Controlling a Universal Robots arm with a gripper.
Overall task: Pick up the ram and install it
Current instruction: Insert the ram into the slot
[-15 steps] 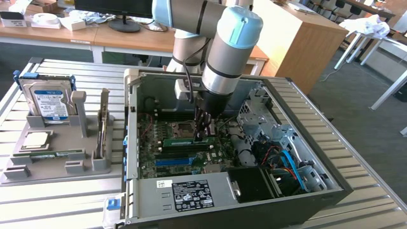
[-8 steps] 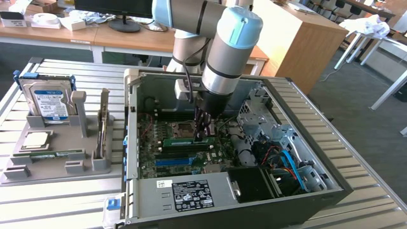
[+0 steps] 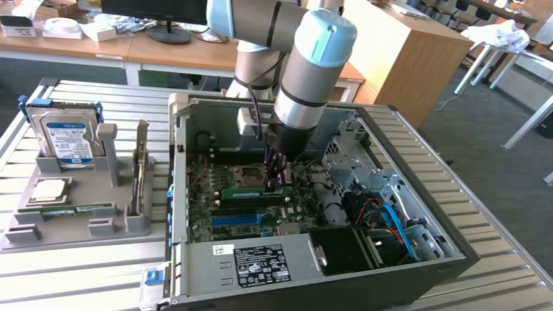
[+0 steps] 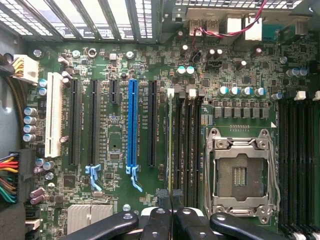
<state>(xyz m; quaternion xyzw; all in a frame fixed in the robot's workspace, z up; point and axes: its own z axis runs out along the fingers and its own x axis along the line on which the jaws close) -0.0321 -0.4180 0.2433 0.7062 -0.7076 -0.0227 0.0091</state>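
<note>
Your black gripper [image 4: 171,201] is clamped on the ram [image 3: 252,192], a long thin green circuit-board stick; you have two, the second green stick [image 3: 69,208] lying on the grey holder [image 3: 74,228].

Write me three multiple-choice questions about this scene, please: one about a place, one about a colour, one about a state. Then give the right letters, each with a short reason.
1. Where does the hard drive stand?
A. On the grey holder, at the exterior view's left of the computer case
B. Inside the computer case
C. On the wooden desk

2. What colour is the long slot between black ones on the motherboard?
A. Red
B. Blue
C. Yellow

3. How are the jaws?
A. Wide open
B. Shut on the hard drive
C. Shut on the ram

Answers:
1 A: it stands upright in the holder, outside the case.
2 B: the wrist view shows it blue among black slots.
3 C: they meet over the ram's thin edge at the memory slots.
</note>
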